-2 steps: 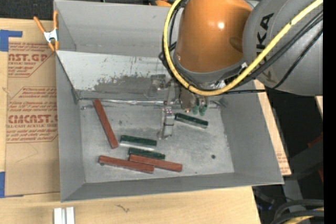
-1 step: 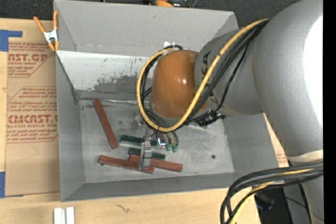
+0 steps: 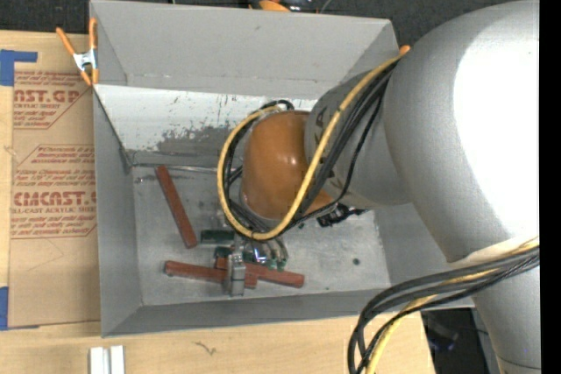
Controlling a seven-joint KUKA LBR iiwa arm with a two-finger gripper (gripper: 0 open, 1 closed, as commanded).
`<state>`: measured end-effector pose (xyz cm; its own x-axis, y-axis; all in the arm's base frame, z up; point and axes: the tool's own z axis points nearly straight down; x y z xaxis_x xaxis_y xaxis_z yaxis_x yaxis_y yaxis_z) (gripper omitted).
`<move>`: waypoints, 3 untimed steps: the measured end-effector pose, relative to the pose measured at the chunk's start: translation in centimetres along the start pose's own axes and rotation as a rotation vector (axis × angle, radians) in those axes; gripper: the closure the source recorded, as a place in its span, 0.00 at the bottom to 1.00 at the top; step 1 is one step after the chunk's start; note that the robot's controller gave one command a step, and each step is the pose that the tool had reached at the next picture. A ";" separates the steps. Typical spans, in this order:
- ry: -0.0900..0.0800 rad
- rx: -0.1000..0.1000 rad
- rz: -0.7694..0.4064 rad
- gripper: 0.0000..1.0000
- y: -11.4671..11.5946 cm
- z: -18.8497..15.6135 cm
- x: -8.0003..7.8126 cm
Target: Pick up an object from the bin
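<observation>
Camera view puts my claw [image 3: 237, 274] low on the middle of a long red-brown stick [image 3: 277, 278] lying along the front wall of the bin [image 3: 114, 232]; apart or clamped, I cannot tell; a second stick [image 3: 176, 208] slants near the left wall

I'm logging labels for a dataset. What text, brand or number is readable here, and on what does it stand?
"CAST.GP": large red print on the cardboard left of the bin, cut off at the edge.
"LL-CAST ACRYLIC SHEET": small red line under it, partly blurred.
On the red-brown sticks and the gripper: none.
</observation>
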<state>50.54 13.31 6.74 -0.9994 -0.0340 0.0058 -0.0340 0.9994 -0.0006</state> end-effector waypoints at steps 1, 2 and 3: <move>-0.020 -0.005 0.001 1.00 0.1 -0.7 -0.6; -0.010 -0.003 -0.050 1.00 5.8 -0.4 -1.8; -0.009 -0.002 -0.046 0.00 5.5 -0.3 -1.8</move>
<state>52.11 18.91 7.04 -0.9968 -0.0798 -0.0036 -0.0798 0.9968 0.0020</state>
